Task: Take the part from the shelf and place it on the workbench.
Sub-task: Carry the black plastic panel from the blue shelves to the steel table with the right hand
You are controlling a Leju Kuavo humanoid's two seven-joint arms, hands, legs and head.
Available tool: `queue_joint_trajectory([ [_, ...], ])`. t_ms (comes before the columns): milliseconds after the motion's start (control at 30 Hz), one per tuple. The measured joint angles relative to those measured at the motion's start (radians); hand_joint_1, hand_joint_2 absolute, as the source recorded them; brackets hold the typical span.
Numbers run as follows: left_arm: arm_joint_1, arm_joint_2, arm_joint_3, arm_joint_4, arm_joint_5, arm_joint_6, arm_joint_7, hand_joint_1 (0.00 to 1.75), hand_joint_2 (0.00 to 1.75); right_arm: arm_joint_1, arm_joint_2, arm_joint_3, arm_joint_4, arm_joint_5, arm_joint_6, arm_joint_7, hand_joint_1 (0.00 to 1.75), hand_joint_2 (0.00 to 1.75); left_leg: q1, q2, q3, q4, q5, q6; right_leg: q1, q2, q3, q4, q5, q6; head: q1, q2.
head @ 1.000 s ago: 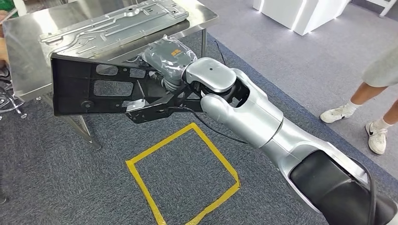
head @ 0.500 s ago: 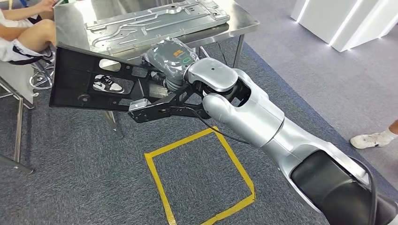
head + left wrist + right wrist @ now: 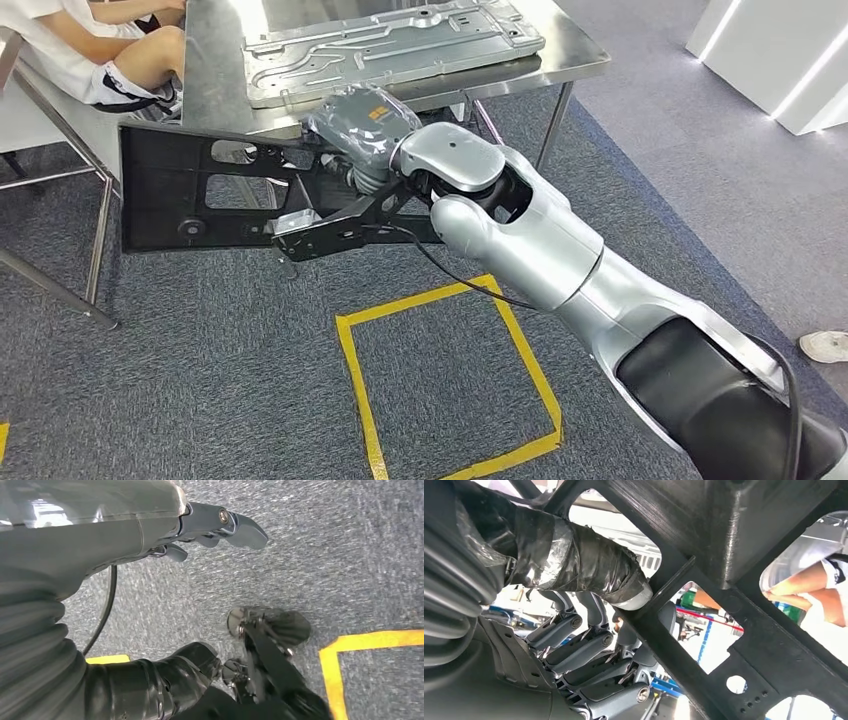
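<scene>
You have grey carpet underfoot with a yellow taped square at six o'clock, a steel table at twelve, and what may be a white lit cabinet at two.

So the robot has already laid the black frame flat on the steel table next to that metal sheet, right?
Not yet. In the head view the right hand holds the black frame in the air, in front of the steel table; the metal sheet lies there alone.
</scene>
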Motion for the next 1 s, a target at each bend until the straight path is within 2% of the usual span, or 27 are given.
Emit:
queue_joint_trajectory([
  [33,-0.001,0.000,0.000,0.000,0.000,0.000,0.000,0.00,1.75,0.000,0.000,0.000,0.000,0.000,-0.002,0.001,1.75,1.75,-0.001,0.001,0.023,-0.043,0.012,0.006,0.002,-0.001,-0.002,0.006,-0.004,0.005,0.000,0.000],
  [67,-0.001,0.000,0.000,0.000,0.000,0.000,0.001,0.00,1.75,0.000,0.000,-0.001,0.000,0.001,-0.004,0.002,1.75,1.75,-0.002,0.001,0.034,-0.063,0.013,0.012,0.004,-0.002,-0.004,0.010,-0.007,0.005,0.001,0.000],
  [100,-0.002,0.000,0.000,0.000,0.000,0.000,0.001,0.00,1.75,0.000,0.000,-0.001,0.000,0.001,-0.007,0.003,1.75,1.75,-0.005,-0.002,0.035,-0.063,0.014,0.018,0.006,-0.001,-0.005,0.012,-0.007,0.004,0.001,0.000],
  [167,-0.002,0.000,0.000,0.000,0.000,0.000,0.001,0.00,1.75,0.001,0.001,-0.002,0.000,0.003,-0.010,0.004,1.75,1.75,-0.006,-0.004,0.034,-0.064,0.015,0.022,0.006,-0.001,-0.004,0.011,-0.006,-0.003,0.001,0.000],
  [367,-0.002,0.000,0.000,0.000,0.000,0.002,0.003,0.00,1.75,0.001,0.001,-0.007,0.000,0.015,-0.016,0.009,1.75,1.75,-0.011,-0.004,0.033,-0.064,0.014,0.035,0.003,-0.001,0.000,-0.002,0.000,0.004,0.001,0.000],
  [467,-0.002,0.000,0.000,0.000,0.000,0.005,0.005,0.00,1.75,0.001,0.001,-0.009,0.000,0.021,-0.019,0.011,1.75,1.75,-0.012,-0.004,0.032,-0.063,0.014,0.036,0.002,-0.001,0.001,-0.005,0.003,0.009,0.001,0.000],
  [633,-0.002,0.000,0.000,0.000,-0.001,0.006,0.005,0.00,1.75,0.001,0.001,-0.010,0.000,0.031,-0.020,0.016,1.75,1.75,-0.014,-0.004,0.032,-0.063,0.014,0.037,0.000,-0.001,0.000,-0.005,0.003,0.027,0.001,0.000],
  [1000,-0.002,0.000,0.000,0.000,-0.004,0.009,0.005,0.00,1.75,0.017,0.001,-0.034,-0.001,0.057,-0.050,0.026,1.75,1.75,-0.015,-0.004,0.033,-0.064,0.015,0.036,0.002,0.000,-0.003,0.000,0.002,0.028,0.001,0.000],
])
